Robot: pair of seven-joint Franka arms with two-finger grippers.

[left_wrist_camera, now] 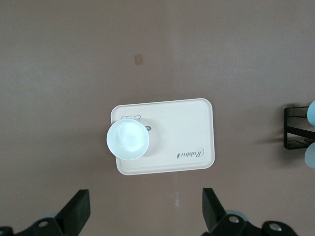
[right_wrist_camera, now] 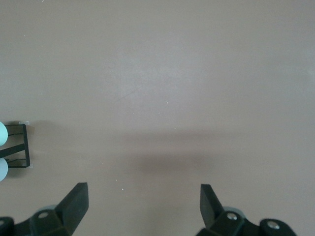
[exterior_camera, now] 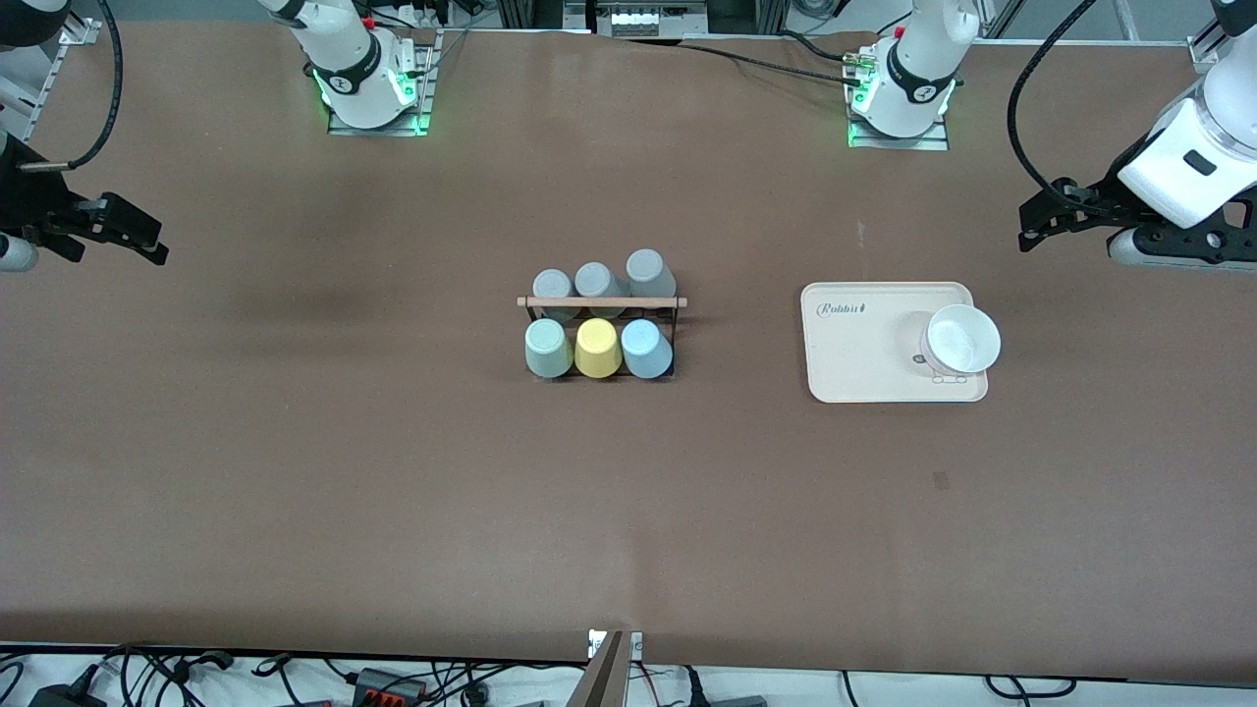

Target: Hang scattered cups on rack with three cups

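Brown worktop [exterior_camera: 295, 471] holds the rack [exterior_camera: 602, 302] midway between both pincers, mint cup [exterior_camera: 547, 349] and blue cup [exterior_camera: 645, 349] already on it. Left pincer [exterior_camera: 1041, 221] and right pincer [exterior_camera: 128, 236] both gape wide and empty, hovering at their own ends, about equally far from the rack

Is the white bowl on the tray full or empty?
Empty. The white bowl sits upright on the cream tray, and the left wrist view, looking down into it, shows only its bare white inside.
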